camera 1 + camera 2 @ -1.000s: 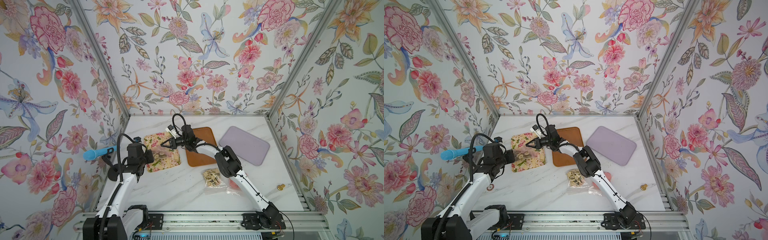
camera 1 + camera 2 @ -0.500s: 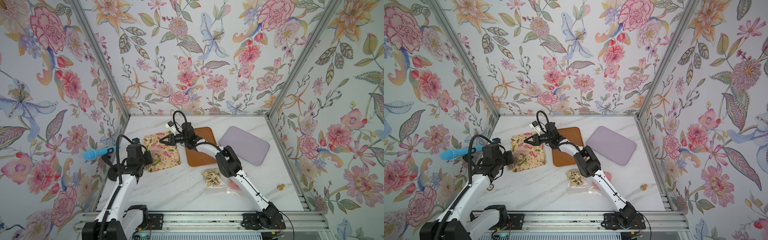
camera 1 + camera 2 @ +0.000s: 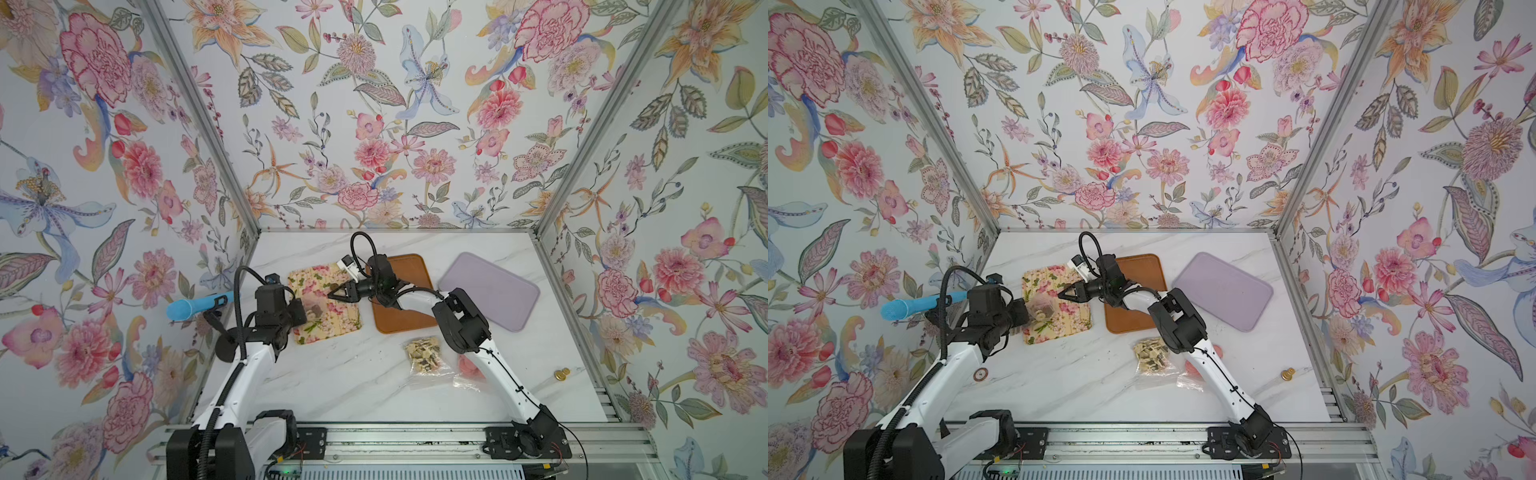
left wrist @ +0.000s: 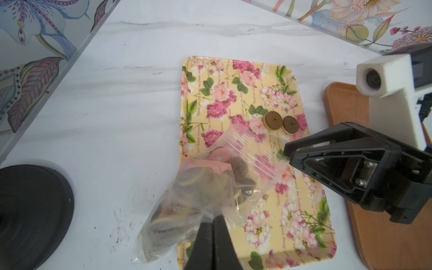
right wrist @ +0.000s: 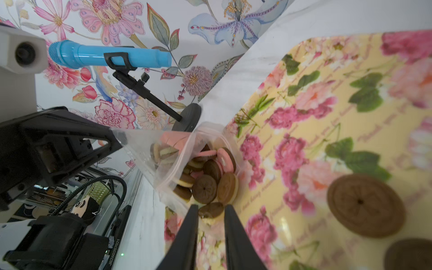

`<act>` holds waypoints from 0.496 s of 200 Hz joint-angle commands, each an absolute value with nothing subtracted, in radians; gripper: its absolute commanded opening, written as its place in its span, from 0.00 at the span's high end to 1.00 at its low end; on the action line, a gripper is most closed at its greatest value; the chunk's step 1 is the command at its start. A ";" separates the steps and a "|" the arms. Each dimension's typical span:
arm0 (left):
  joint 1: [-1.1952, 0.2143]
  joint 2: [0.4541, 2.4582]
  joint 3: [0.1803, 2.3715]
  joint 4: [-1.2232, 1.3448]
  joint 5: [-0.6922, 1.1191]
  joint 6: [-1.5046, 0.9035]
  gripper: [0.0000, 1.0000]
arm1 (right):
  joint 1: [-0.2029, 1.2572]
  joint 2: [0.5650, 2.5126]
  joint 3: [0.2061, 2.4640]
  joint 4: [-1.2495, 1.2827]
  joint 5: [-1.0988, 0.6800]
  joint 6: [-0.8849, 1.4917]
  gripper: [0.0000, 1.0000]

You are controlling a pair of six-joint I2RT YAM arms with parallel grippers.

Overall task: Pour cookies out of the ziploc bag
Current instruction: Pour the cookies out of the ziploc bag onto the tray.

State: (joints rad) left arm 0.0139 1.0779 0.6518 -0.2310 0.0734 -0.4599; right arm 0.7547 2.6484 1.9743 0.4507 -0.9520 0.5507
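While L gripper (image 4: 212, 217) pinched the ziploc bag (image 4: 198, 187) w/ cookies (image 5: 205, 188) over floral tray (image 4: 233, 77), R gripper (image 5: 210, 207) hung slightly spread by its mouth.

Clear plastic ziploc bag (image 4: 203, 194), tilted over floral tray's (image 4: 233, 77) left edge, holds round brown, pink cookies (image 5: 205, 188); two lie loose.

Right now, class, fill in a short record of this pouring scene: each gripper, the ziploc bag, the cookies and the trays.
Left gripper: shut on the ziploc bag, at the end away from its mouth
Right gripper: open, at the bag's mouth
Bag: mouth open over the floral tray, most cookies inside
Cookies out: two brown rounds on the floral tray
Other trays: brown tray, lilac tray
Also on the table: second bag of small beige pieces
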 commanded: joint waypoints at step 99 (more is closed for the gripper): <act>0.003 1.063 0.687 -0.201 0.077 -0.461 1.00 | 0.789 2.671 2.156 0.410 -0.975 0.470 0.73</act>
State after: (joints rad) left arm 0.0120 1.0809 0.6533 -0.2161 0.0734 -0.4603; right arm 0.7773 2.6202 2.1242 0.4309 -0.9531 0.4938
